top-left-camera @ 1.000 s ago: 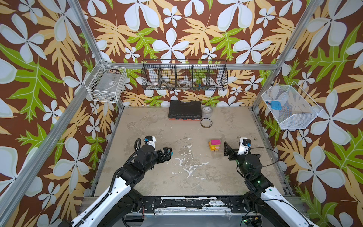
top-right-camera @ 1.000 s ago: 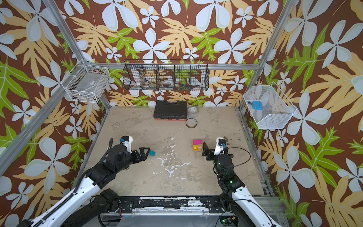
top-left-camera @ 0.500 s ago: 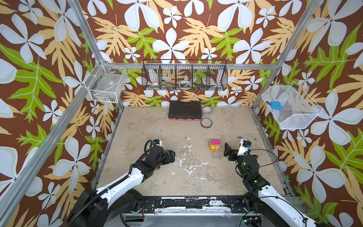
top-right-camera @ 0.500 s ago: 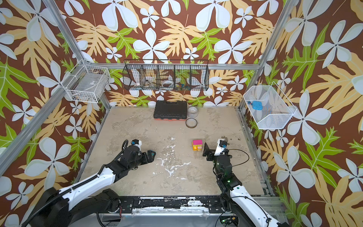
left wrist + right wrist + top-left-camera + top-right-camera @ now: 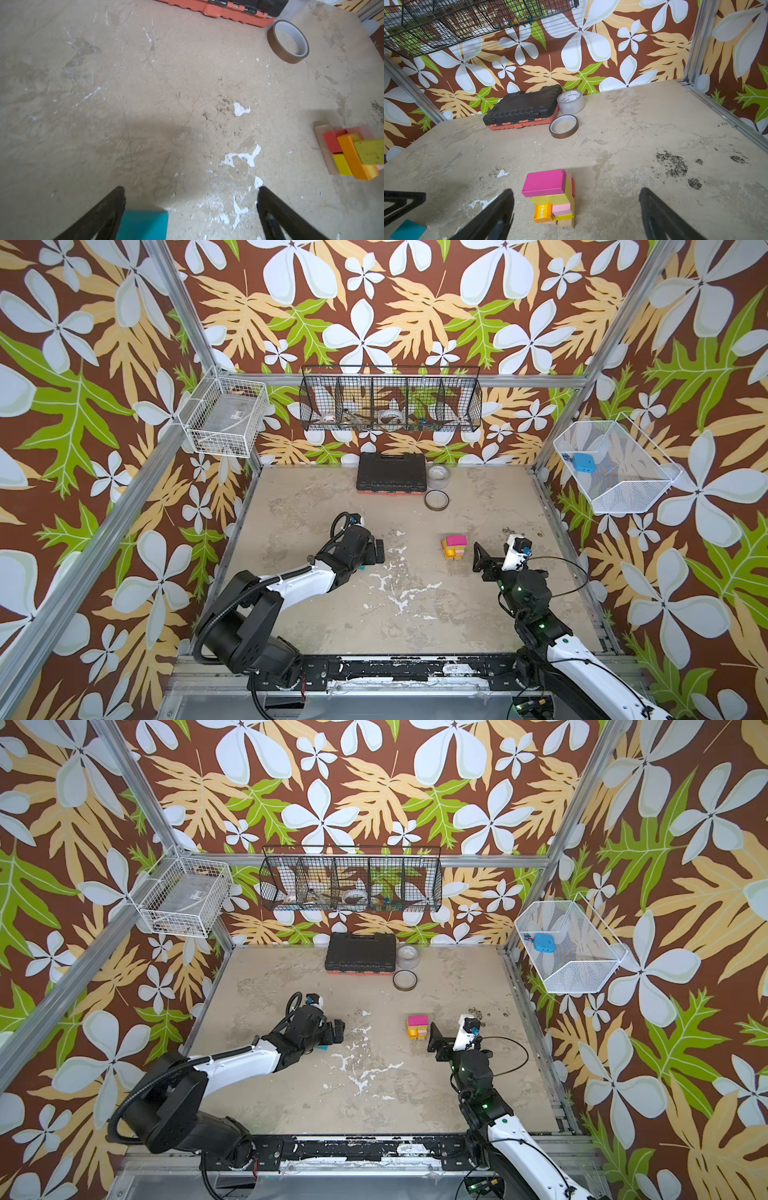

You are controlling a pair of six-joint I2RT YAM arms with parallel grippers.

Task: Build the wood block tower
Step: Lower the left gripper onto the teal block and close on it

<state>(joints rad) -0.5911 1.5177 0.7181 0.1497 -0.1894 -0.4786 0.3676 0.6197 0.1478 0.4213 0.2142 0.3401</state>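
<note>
Magenta on top, yellow-green and pink beneath, orange, red and yellow lower down, a tan plank at the base: wood block tower [image 5: 454, 546], upright on the table [image 5: 415, 614], right of the middle. Right tool [image 5: 575, 190] just right of the stack, not touching it, spread wide and holding nothing, pointed at the blocks. Left tool [image 5: 191, 188] left of the middle, well apart from the tower, spread wide too, low over the table. Teal block [image 5: 143, 224] on the table between its fingers, close against one finger [image 5: 99, 216] and clear of the other, not pinched. Far side: black case [image 5: 391, 470] by the wall, clear tape roll [image 5: 439, 477] at its right end, brown tape roll [image 5: 436, 500] just nearer.
</note>
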